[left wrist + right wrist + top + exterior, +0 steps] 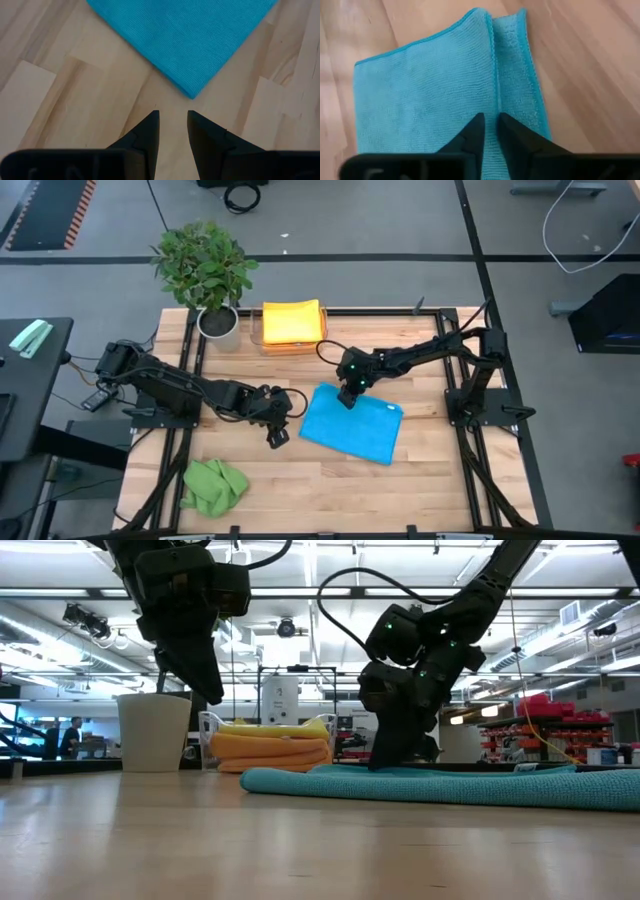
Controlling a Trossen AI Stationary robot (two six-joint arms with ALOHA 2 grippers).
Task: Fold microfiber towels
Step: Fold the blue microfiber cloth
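Note:
A blue microfiber towel lies flat on the wooden table, folded over, with a strip of its lower layer showing beside the upper layer's edge. My right gripper is down on the towel's far left part, shut on the cloth. My left gripper hangs above bare wood just off the towel's left corner, a little open, with nothing between its fingers. It is also seen raised clear of the table in the low view. My right gripper has the hemmed edge of the towel's upper layer between its two fingertips. The fingers slant down from the table's far right and stand to either side of that edge, along it. The towel lies flat on the table around them.
A clear tray at the far edge holds stacked yellow and orange towels. A potted plant stands to its left. A crumpled green towel lies near the front left. Bare wood lies in front of the blue towel.

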